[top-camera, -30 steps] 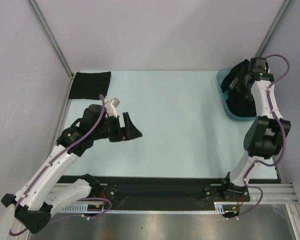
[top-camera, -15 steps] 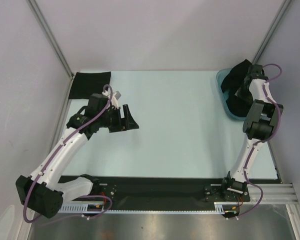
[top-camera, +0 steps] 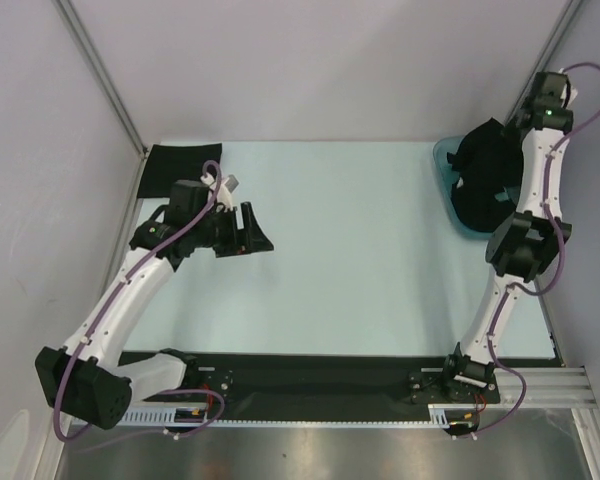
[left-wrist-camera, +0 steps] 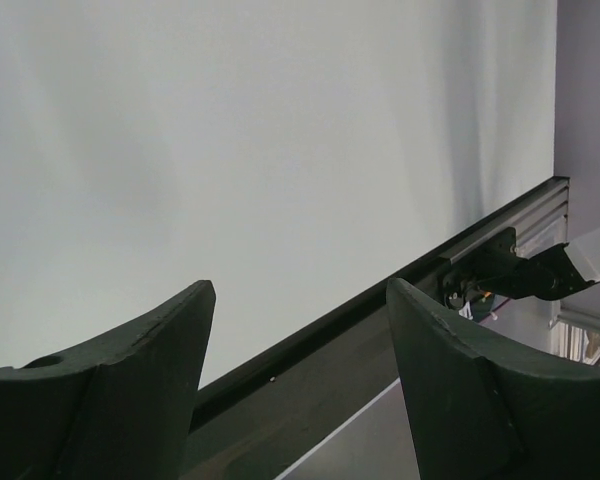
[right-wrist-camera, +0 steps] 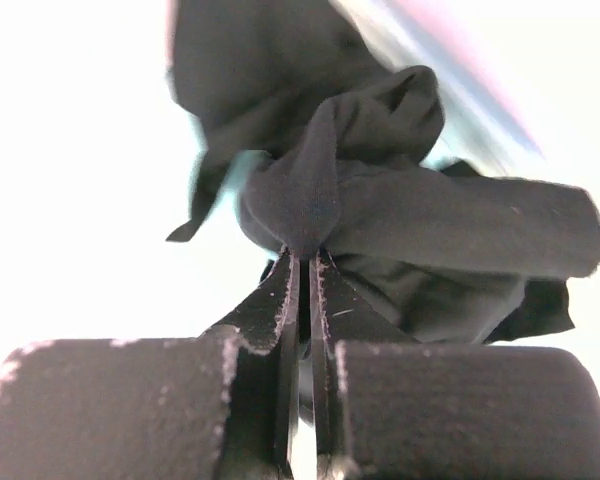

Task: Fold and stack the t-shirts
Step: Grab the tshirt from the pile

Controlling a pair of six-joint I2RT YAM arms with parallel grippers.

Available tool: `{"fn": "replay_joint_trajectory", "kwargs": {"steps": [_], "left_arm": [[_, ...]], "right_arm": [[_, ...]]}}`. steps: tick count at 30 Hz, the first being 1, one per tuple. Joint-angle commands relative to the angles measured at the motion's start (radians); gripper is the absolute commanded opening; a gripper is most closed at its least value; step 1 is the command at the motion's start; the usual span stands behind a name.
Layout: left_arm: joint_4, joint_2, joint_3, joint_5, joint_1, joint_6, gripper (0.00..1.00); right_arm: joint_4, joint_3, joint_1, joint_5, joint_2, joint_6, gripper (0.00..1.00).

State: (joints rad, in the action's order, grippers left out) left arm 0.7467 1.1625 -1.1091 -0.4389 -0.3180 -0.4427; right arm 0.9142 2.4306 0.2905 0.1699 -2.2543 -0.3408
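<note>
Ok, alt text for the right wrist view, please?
The right gripper is shut on a pinched fold of a black t-shirt, and the rest of the crumpled cloth bunches just beyond it. The background is bright and blurred.

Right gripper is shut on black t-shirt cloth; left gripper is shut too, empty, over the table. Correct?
No: the left gripper is open, not shut. The left wrist view shows its fingers well apart, nothing between them, over the table. The right gripper is shut on the t-shirt cloth.
</note>
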Motion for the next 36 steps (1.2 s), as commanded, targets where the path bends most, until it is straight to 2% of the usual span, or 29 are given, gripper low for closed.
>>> {"fn": "replay_joint_trajectory", "kwargs": {"steps": [1, 5, 9, 10, 15, 17, 19, 20, 21, 22, 23, 25, 26, 28, 30, 35, 36], "left_arm": [[-0.017, -0.067, 0.003, -0.044, 0.003, 0.019, 0.75], [0.002, -0.157, 0.032, -0.031, -0.003, 0.007, 0.75], [0.032, -0.242, 0.043, 0.005, -0.006, -0.014, 0.76], [0.036, -0.257, 0.046, 0.008, -0.006, -0.019, 0.75], [0.071, -0.349, 0.066, 0.012, -0.006, -0.056, 0.75], [0.091, -0.382, 0.066, 0.035, -0.006, -0.07, 0.75], [0.123, -0.423, 0.045, 0.069, -0.006, -0.09, 0.77], [0.155, -0.435, 0.031, 0.115, -0.006, -0.094, 0.77], [0.172, -0.452, -0.004, 0.133, -0.004, -0.102, 0.77], [0.187, -0.466, -0.023, 0.158, -0.006, -0.105, 0.78], [0.222, -0.498, -0.041, 0.199, -0.004, -0.109, 0.79], [0.259, -0.524, -0.101, 0.247, -0.004, -0.113, 0.82], [0.293, -0.549, -0.115, 0.261, -0.006, -0.114, 0.82], [0.331, -0.564, -0.135, 0.281, -0.006, -0.111, 0.82], [0.355, -0.572, -0.118, 0.266, -0.006, -0.108, 0.82], [0.376, -0.549, -0.005, 0.161, -0.006, -0.085, 0.79], [0.364, -0.535, 0.062, 0.131, -0.006, -0.079, 0.79]], "right_arm": [[-0.038, 0.113, 0.004, -0.067, 0.189, -0.001, 0.0], [-0.182, 0.058, -0.004, -0.242, 0.417, -0.044, 0.0], [-0.233, 0.067, -0.017, -0.387, 0.557, -0.185, 0.0], [-0.277, 0.065, -0.027, -0.467, 0.588, -0.2, 0.0], [-0.403, 0.039, -0.123, -0.644, 0.719, -0.346, 0.0], [-0.419, -0.019, -0.21, -0.679, 0.771, -0.403, 0.0], [-0.371, -0.172, -0.333, -0.647, 0.824, -0.411, 0.0], [-0.362, -0.253, -0.472, -0.638, 0.84, -0.402, 0.02], [-0.321, -0.325, -0.532, -0.606, 0.851, -0.403, 0.05], [-0.292, -0.47, -0.589, -0.589, 0.857, -0.411, 0.09], [-0.27, -0.538, -0.699, -0.583, 0.858, -0.415, 0.31], [-0.195, -0.666, -0.787, -0.545, 0.848, -0.397, 0.53], [-0.166, -0.768, -0.856, -0.505, 0.854, -0.389, 0.71], [-0.19, -0.904, -0.893, -0.448, 0.881, -0.383, 0.77], [-0.204, -1.053, -0.903, -0.426, 0.94, -0.379, 0.93], [-0.092, -1.2, -0.961, -0.4, 1.007, -0.342, 0.92], [-0.062, -1.263, -0.981, -0.368, 1.016, -0.343, 0.91]]}}
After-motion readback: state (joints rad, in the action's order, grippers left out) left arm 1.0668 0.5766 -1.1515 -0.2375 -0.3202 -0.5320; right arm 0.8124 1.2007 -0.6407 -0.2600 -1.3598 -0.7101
